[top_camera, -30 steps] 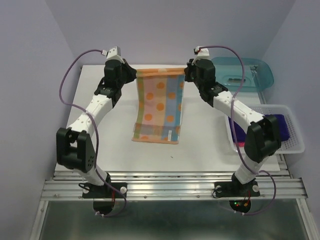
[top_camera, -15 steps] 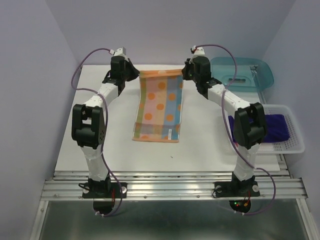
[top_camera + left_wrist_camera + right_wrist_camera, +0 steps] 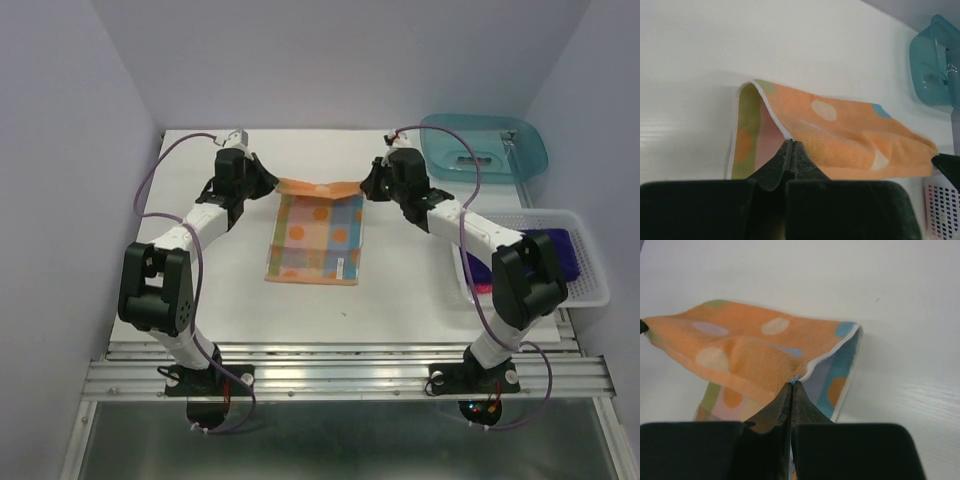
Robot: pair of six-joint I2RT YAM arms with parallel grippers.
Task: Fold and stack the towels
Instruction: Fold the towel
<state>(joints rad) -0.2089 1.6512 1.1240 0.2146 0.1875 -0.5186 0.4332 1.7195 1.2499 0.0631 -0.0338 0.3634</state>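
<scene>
The orange dotted towel (image 3: 318, 232) lies on the white table (image 3: 400, 290), its far edge lifted and carried toward me over the rest. My left gripper (image 3: 272, 184) is shut on its far left corner, seen in the left wrist view (image 3: 790, 142) pinching the white hem of the towel (image 3: 855, 140). My right gripper (image 3: 364, 186) is shut on the far right corner, seen in the right wrist view (image 3: 791, 384) with the towel (image 3: 750, 355). The dark purple towel (image 3: 555, 255) and a strip of the pink-red towel (image 3: 482, 288) lie in the white basket (image 3: 590, 290) at the right.
A teal plastic bin (image 3: 485, 148) stands at the back right, also in the left wrist view (image 3: 935, 70). The white mesh basket sits at the table's right edge. Purple walls close in the left, back and right.
Both grippers have lowered and come toward me with the towel's far edge, from held high at the back to low over the towel. The hanging part has shortened into a fold.
</scene>
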